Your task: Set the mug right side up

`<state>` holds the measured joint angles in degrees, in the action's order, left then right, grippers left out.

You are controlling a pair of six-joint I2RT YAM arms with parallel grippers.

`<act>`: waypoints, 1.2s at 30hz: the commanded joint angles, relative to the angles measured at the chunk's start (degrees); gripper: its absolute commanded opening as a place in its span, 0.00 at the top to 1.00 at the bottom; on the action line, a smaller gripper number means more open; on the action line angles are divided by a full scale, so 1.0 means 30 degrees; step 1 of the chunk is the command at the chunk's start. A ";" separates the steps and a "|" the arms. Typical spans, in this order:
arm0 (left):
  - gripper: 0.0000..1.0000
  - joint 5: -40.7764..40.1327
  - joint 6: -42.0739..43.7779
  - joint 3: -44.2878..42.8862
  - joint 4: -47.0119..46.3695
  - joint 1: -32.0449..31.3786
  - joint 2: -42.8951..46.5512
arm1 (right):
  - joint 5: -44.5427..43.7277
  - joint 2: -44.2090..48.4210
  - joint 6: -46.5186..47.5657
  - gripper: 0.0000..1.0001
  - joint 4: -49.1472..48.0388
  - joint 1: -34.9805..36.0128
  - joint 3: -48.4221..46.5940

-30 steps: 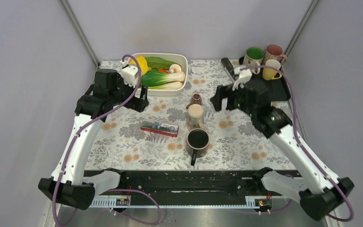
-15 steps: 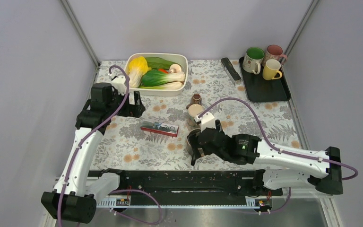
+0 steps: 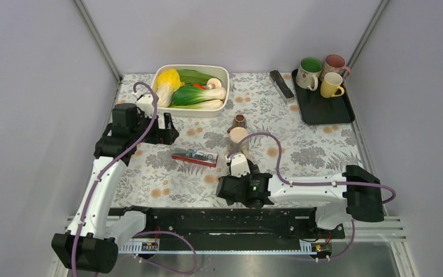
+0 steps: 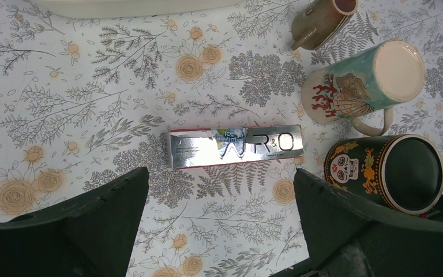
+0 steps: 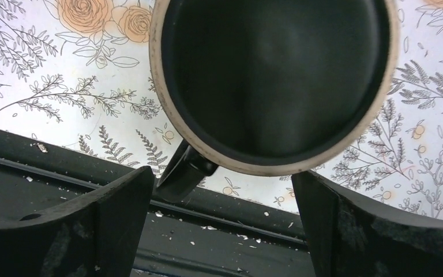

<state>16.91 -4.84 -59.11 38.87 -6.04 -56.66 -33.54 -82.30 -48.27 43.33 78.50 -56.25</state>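
A teal-and-cream mug (image 3: 238,138) (image 4: 352,86) stands mid-table with its flat cream base up. Beside it, a small brown mug (image 3: 239,121) (image 4: 323,14) stands upright. A black skull mug (image 4: 392,173) (image 5: 274,81) stands with its mouth up and its handle toward the near rail. In the top view my right wrist hides most of it. My right gripper (image 3: 231,190) (image 5: 222,179) hangs open over that mug's near rim and handle, touching nothing. My left gripper (image 3: 170,128) (image 4: 220,173) is open above the cloth, left of the mugs.
A silver mint box (image 3: 194,156) (image 4: 235,145) lies between the left gripper and the mugs. A white dish (image 3: 226,74) of vegetables sits at the back. A black tray (image 3: 323,112) with three upright mugs is at the back right, with a black bar (image 3: 281,85) beside it. The black rail (image 5: 207,231) runs under the right gripper.
My right arm has swung from the back right down to the near edge, over the black mug. The left arm has shifted slightly. Both grippers stayed open.
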 commanded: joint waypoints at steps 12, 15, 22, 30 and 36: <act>0.01 0.0908 0.0417 -0.0276 -0.0624 0.0139 0.0615 | -0.0016 -0.0028 0.0714 0.09 -0.2603 -0.2026 0.2686; 0.01 0.0868 0.0533 -0.0335 -0.0592 0.0140 0.0465 | 0.0961 0.0542 0.1484 0.15 -0.4750 -0.2260 0.3707; 0.01 0.1716 0.0791 -0.0362 -0.0476 0.0139 0.0201 | 0.3084 0.0900 0.2590 0.69 -0.7648 -0.2909 0.4965; 0.01 0.3983 0.1464 -0.0566 0.0301 0.0139 0.0097 | 0.4088 0.3862 0.3874 1.00 -0.7920 -0.3066 0.5991; 0.02 0.5141 0.2086 -0.0467 0.0492 0.0111 -0.0059 | 0.6136 0.6292 0.6028 1.00 -0.9694 -0.3498 0.6410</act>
<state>27.73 -1.13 -59.11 41.06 -5.89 -56.45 -19.79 -68.71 -35.11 23.09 69.36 -36.69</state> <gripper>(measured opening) 0.987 0.267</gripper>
